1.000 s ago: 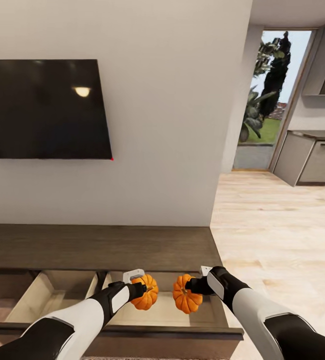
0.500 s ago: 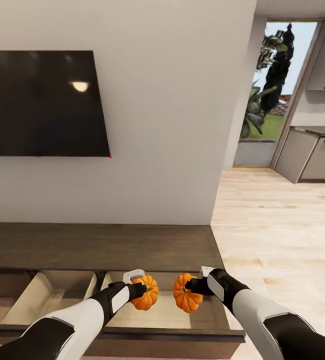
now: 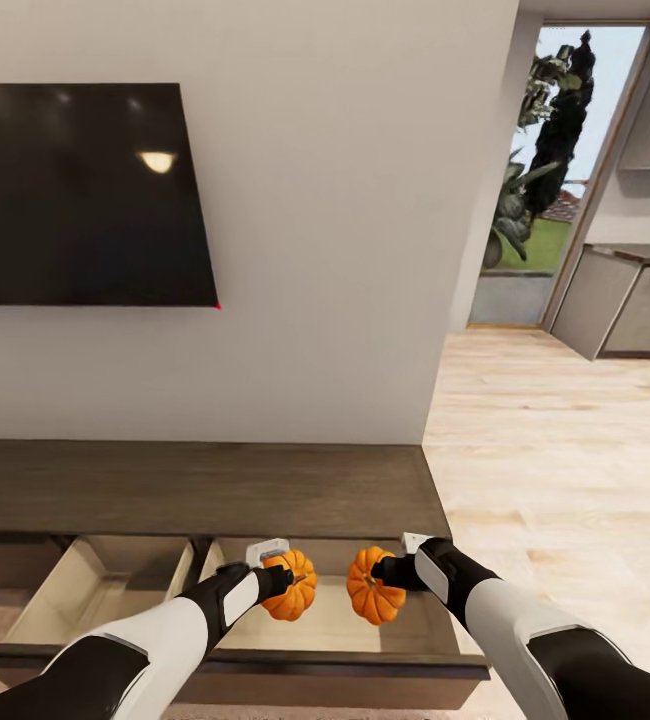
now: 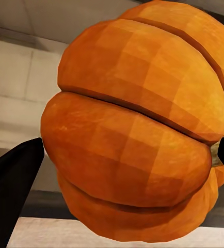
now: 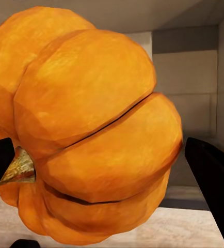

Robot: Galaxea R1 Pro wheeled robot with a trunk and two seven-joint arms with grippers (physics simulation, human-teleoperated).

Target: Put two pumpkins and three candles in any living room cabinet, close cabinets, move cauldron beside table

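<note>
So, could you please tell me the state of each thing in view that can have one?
Left gripper: shut on the left pumpkin.
Right gripper: shut on the right pumpkin.
Cabinet: two drawers pulled open.
Right drawer: open, below both held pumpkins.
Left drawer: open.
Television: off, screen dark.

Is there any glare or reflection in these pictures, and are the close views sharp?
Head view: a lamp's soft glare on the dark TV screen, doorway bright. Left wrist view: the pumpkin close, faceted, evenly lit. Right wrist view: the other pumpkin sharp, shaded underneath.

Cabinet (image 3: 195, 490) runs off left — drawer fronts partly behind arms.
</note>
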